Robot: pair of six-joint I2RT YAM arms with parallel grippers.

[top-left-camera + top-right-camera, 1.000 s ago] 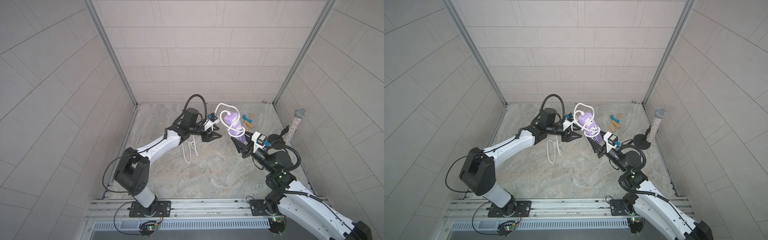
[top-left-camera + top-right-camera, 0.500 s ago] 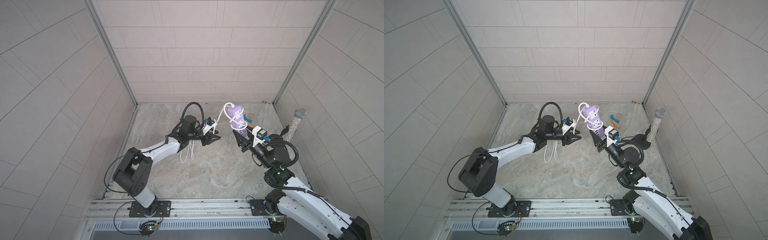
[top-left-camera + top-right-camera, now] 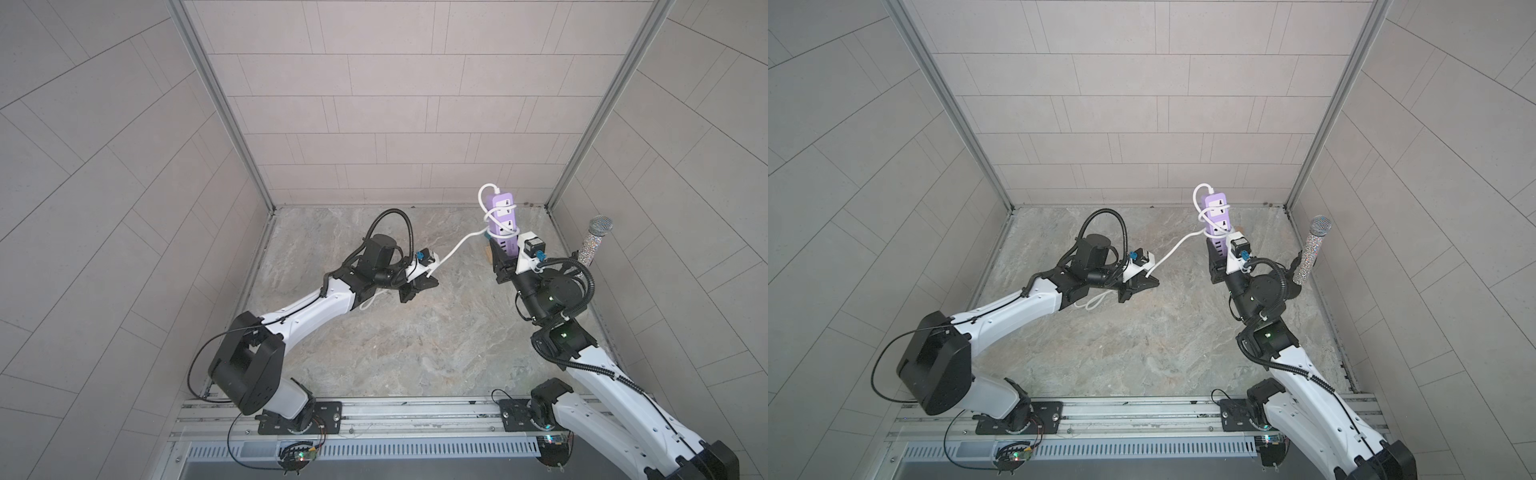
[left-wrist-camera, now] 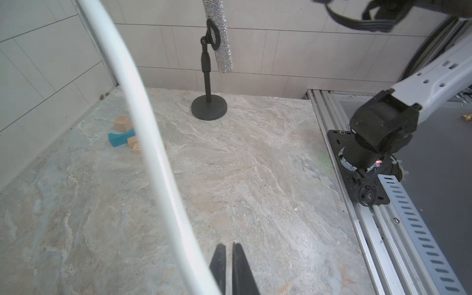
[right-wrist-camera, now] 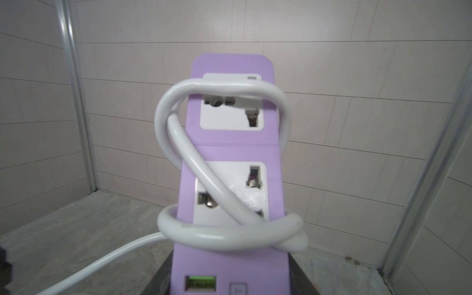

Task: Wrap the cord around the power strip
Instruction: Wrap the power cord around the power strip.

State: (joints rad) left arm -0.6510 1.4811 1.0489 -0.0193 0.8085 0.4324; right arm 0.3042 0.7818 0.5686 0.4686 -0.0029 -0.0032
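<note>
While my right gripper (image 3: 507, 254) clamps the strip (image 3: 503, 217) upright in the air, 2 cord (image 5: 217, 185) loops circle it; my left gripper (image 4: 228, 249) is closed, cord passing just beside.

Grey tiled walls (image 3: 374, 104), marbled floor (image 3: 415, 332)

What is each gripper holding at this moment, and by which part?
Right gripper clamps the lilac plastic power strip by its USB-port end. Left gripper is shut; the white cord runs close beside it, but a grip cannot be told.
</note>
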